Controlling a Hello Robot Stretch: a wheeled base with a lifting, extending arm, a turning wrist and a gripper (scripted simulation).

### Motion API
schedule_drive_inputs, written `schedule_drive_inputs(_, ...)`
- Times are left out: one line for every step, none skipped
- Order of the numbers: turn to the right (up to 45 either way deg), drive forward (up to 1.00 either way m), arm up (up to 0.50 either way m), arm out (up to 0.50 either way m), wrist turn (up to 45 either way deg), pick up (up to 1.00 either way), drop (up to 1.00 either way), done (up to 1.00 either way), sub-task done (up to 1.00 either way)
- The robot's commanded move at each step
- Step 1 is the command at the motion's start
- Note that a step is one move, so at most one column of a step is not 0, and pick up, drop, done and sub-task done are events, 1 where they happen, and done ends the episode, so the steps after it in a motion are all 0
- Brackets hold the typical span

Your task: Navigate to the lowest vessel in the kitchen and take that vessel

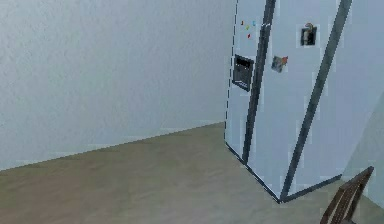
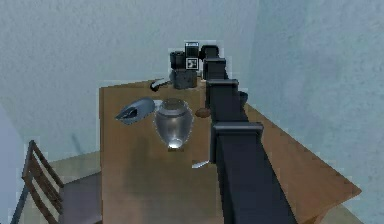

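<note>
A rounded clear-grey vessel (image 2: pixel 173 125) stands on the wooden table (image 2: pixel 130 175) in the arm side view, just left of the dark arm bar (image 2: pixel 235 150). A grey-blue, tilted bowl-like thing (image 2: pixel 135 112) lies left of it. My gripper (image 2: pixel 163 84) is beyond the vessel, near the table's far edge, left of the two white marked squares (image 2: pixel 189 63). Its far end is hard to make out against the tabletop, so I cannot tell whether it holds anything.
A small brown thing (image 2: pixel 203 115) and a thin grey thing (image 2: pixel 200 163) lie on the table by the arm. A dark chair (image 2: pixel 40 185) stands at the table's left. The forward view has a tall white fridge (image 1: pixel 280 90), a chair back (image 1: pixel 350 200) and bare wooden floor (image 1: pixel 130 185).
</note>
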Motion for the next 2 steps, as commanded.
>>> schedule_drive_inputs(0.0,0.00,-0.26,0.00,0.0,0.00,0.00,0.00,0.00)
schedule_drive_inputs(0.0,0.00,0.00,0.00,0.0,1.00,0.00,0.00,0.00)
